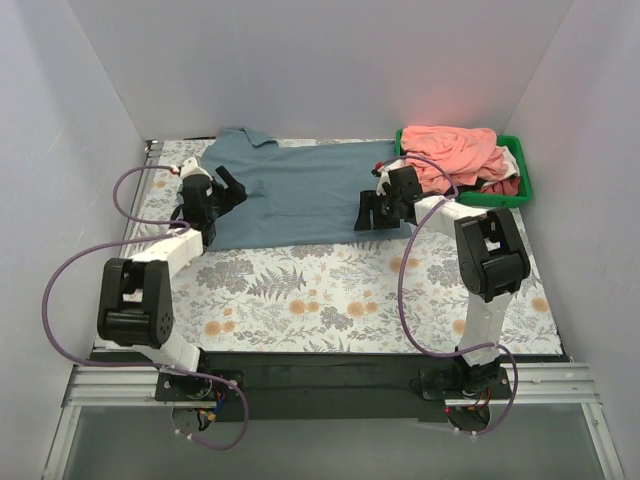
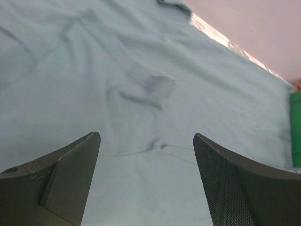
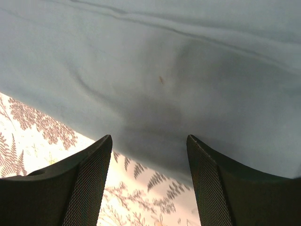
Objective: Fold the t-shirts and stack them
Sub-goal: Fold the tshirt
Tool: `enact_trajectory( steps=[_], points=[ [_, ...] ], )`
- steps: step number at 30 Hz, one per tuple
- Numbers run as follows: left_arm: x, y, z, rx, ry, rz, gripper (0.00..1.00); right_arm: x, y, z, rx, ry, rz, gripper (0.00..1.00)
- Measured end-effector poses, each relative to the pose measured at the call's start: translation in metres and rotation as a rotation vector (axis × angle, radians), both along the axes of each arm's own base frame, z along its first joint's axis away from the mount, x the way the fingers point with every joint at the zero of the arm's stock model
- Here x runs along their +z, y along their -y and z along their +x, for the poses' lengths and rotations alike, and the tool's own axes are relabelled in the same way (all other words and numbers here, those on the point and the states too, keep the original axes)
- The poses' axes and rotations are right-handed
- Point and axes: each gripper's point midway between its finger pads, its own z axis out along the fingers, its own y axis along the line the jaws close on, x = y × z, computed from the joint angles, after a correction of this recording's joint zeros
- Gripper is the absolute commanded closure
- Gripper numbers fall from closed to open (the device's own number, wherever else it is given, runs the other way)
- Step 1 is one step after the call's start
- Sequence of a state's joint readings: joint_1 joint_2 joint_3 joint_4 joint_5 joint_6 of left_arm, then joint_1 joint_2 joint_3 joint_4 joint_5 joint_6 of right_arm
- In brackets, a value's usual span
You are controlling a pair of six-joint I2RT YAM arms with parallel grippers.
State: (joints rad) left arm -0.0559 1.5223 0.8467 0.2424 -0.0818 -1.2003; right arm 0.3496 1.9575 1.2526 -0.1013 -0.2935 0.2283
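Observation:
A large grey-blue t-shirt with a collar lies spread flat across the back of the floral table cover. My left gripper hovers open over the shirt's left part, and its wrist view shows only creased blue cloth between the spread fingers. My right gripper stands open at the shirt's lower right edge. In its wrist view the shirt's hem crosses just ahead of the fingers, above the fern print. Salmon-pink shirts are piled in the bin. Nothing is held.
A green bin at the back right holds the pink pile with white and dark red pieces. White walls enclose the table on three sides. Purple cables loop from both arms.

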Motion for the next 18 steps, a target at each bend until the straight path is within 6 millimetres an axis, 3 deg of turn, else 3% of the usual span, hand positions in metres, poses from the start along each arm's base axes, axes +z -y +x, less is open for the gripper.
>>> enact_trajectory(
  steps=[3, 9, 18],
  points=[
    [-0.020, 0.027, 0.017, -0.071, -0.021, -0.030, 0.21, 0.003, 0.010, -0.006, -0.021, -0.008, -0.027, 0.28],
    [-0.096, 0.043, 0.016, -0.130, -0.174, -0.084, 0.21, 0.007, 0.019, -0.004, -0.042, 0.014, -0.063, 0.28],
    [-0.101, 0.039, 0.018, -0.128, -0.186, -0.072, 0.20, -0.008, 0.025, -0.019, -0.044, 0.023, -0.065, 0.30]
  ],
)
